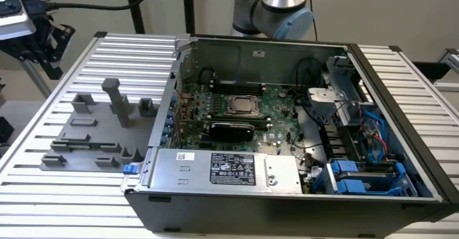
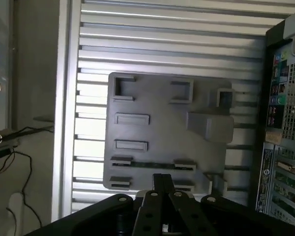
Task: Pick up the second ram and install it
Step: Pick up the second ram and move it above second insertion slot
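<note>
- The ram stick (image 2: 150, 165) stands on its long edge in the grey holder tray (image 2: 162, 132), caught between two small clips. It is beyond the tips of the jaws (image 2: 162, 183) and clear of them.
- The tray lies flat on the slatted tabletop (image 2: 162, 44), below and ahead of the jaws. The open computer case (image 1: 287, 207), with its motherboard (image 1: 276, 96), sits off to one side of them, right beside the tray.
- The main risk, as I judge it, comes from how thin the stick is, since it offers only a narrow edge. Jaws coming down slightly off line could land on a clip or the tray, or nip the stick near one end and tilt it.
- A tilted stick would likely jam in its slot instead of seating.
- The jaws look pressed together, with no gap at the tips, holding nothing and touching nothing. Lowered like that, they would strike the stick's upper edge.
</note>
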Motion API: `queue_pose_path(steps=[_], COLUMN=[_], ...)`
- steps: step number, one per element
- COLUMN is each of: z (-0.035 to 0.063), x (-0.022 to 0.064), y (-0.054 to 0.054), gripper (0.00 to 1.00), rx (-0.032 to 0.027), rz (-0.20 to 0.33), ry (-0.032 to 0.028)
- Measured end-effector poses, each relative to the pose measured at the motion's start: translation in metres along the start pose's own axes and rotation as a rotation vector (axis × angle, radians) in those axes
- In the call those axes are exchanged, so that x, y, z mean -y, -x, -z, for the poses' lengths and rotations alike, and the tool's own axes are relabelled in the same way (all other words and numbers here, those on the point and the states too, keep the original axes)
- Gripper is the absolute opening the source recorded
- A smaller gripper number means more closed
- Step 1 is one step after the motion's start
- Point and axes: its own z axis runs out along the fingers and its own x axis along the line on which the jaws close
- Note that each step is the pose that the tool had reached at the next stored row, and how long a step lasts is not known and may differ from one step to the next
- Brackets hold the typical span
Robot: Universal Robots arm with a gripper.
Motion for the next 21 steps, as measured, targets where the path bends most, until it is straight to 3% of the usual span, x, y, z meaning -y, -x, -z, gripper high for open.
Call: queue_pose_path(steps=[21], z=[-0.0101], x=[0.0], y=[-0.0002], gripper=[0.0], rx=[-0.0014], rz=[0.381], ry=[0.0086])
